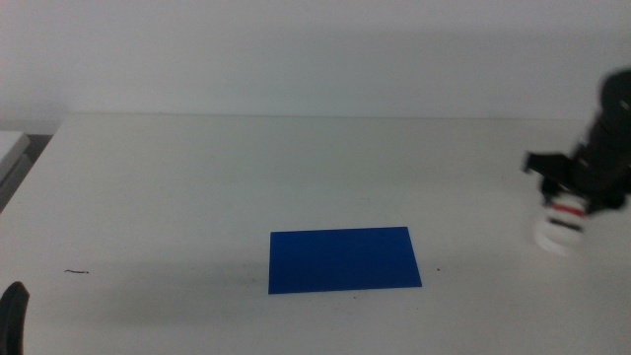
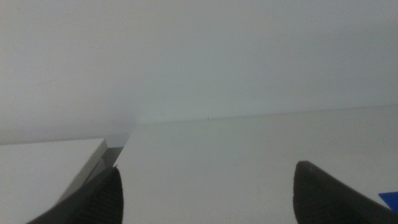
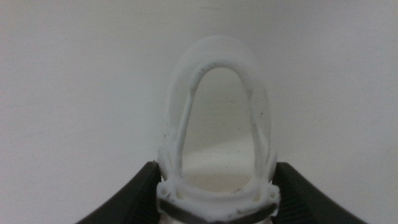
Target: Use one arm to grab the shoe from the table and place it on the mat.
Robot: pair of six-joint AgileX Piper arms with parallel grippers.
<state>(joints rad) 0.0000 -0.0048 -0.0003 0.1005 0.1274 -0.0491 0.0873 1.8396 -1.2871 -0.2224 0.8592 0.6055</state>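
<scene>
The small white shoe with red and black straps is at the table's far right, well to the right of the dark blue mat. My right gripper holds it from above. In the right wrist view the shoe fills the gap, and both dark jaws of the right gripper press against its white sides. I cannot tell whether the shoe is resting on the table or just off it. My left gripper waits at the bottom left corner. It is open with nothing between its jaws.
A thin dark scrap lies near the table's front left. A second white surface adjoins the table's left edge, with a narrow gap between them. A corner of the mat shows in the left wrist view.
</scene>
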